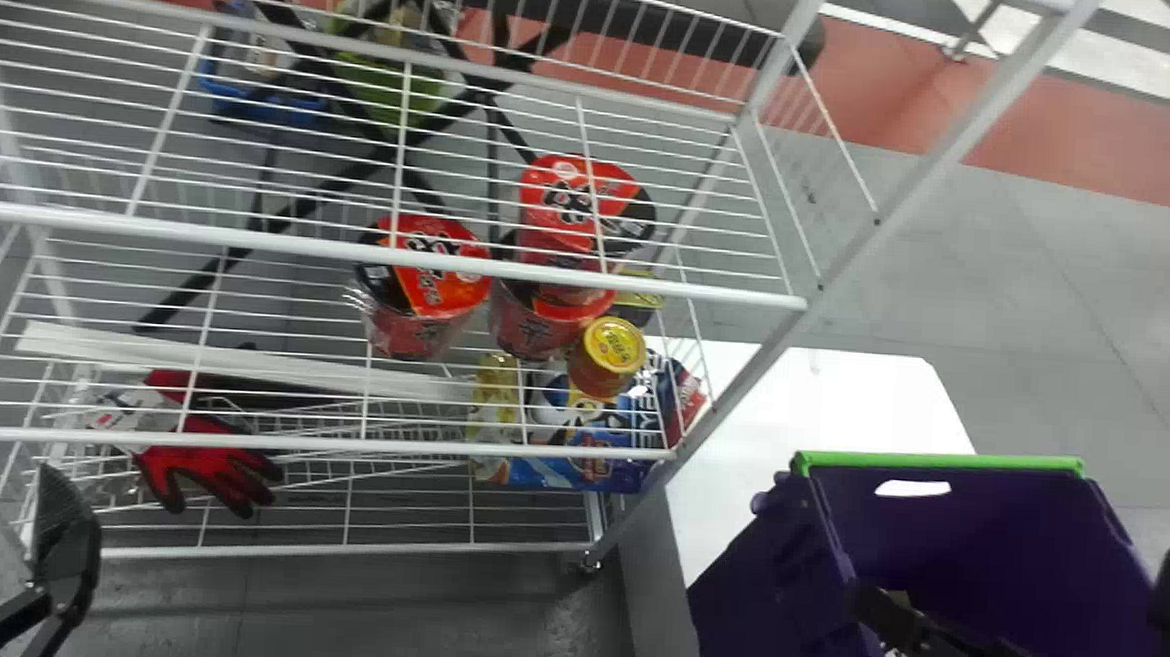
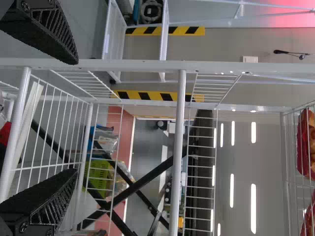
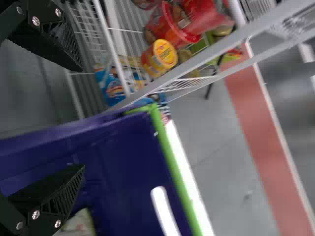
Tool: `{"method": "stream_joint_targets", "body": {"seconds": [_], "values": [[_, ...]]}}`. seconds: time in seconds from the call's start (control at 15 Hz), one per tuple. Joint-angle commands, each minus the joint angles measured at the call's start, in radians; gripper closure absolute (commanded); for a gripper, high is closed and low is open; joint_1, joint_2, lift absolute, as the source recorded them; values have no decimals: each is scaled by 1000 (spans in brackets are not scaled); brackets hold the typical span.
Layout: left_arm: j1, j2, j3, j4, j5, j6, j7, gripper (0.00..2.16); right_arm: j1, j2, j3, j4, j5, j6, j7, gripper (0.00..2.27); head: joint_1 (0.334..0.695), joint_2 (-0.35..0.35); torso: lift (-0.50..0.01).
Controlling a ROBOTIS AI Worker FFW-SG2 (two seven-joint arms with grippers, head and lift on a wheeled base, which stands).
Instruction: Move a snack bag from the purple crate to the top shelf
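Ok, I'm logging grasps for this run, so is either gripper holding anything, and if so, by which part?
Nothing is held: the left gripper and the right gripper are both open, their fingers well apart.

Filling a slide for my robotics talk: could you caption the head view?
The right gripper open at the purple crate, beside a white wire rack holding red tubs.

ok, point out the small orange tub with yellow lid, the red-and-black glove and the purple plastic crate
Small orange tub with yellow lid (image 1: 613,344), head view: on its lid.
Red-and-black glove (image 1: 202,464), head view: on its red middle.
Purple plastic crate (image 3: 125,164), right wrist view: inner wall.
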Motion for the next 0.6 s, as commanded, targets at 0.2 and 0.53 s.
{"method": "stream_joint_targets", "body": {"seconds": [0.2,0.53], "values": [[-8,19,-18,11,5,-3,0,-2,-149,1,-305,129,-79,231,9,124,695,-350,-452],[-16,27,-28,14,8,-3,-2,-2,-220,-167,-287,440,-45,231,-28,137,695,-350,-452]]}}
